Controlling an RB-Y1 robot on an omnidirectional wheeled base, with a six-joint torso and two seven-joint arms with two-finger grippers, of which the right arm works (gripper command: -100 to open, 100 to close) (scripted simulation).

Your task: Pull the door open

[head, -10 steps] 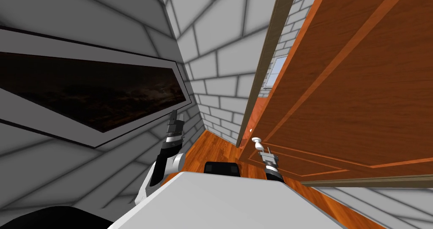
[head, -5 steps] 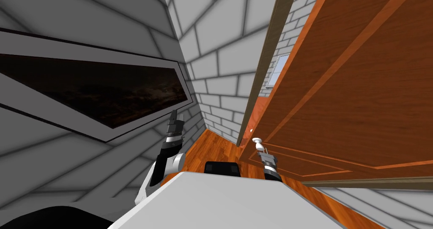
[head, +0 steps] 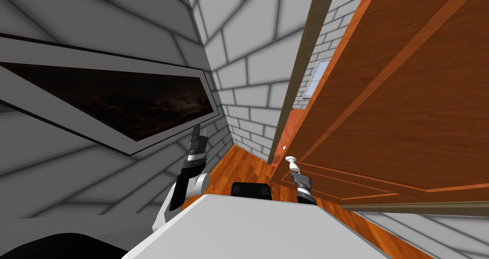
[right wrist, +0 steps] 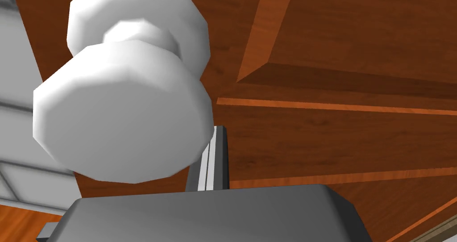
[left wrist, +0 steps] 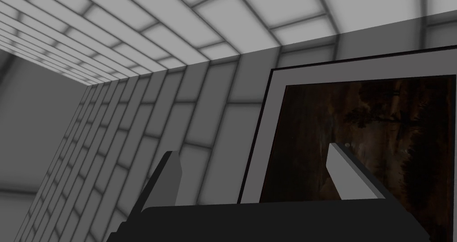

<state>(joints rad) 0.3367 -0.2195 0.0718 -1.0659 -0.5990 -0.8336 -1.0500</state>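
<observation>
R gripper (right wrist: 214, 139): both blades look pressed together w/ nothing between, lying just beside the white knob (right wrist: 120, 118), touching its rim but not around it. The knob sits near the free edge of the brown wood door (right wrist: 348, 132), which stands ajar from its frame (head: 305, 55). Risk, imo: w/ no real grip, a pull would let the blades slide off the knob's rounded side, so the door wouldn't follow, or the tips would scrape the panel. L gripper (left wrist: 254, 154) is spread wide & empty, raised at my left side.
</observation>
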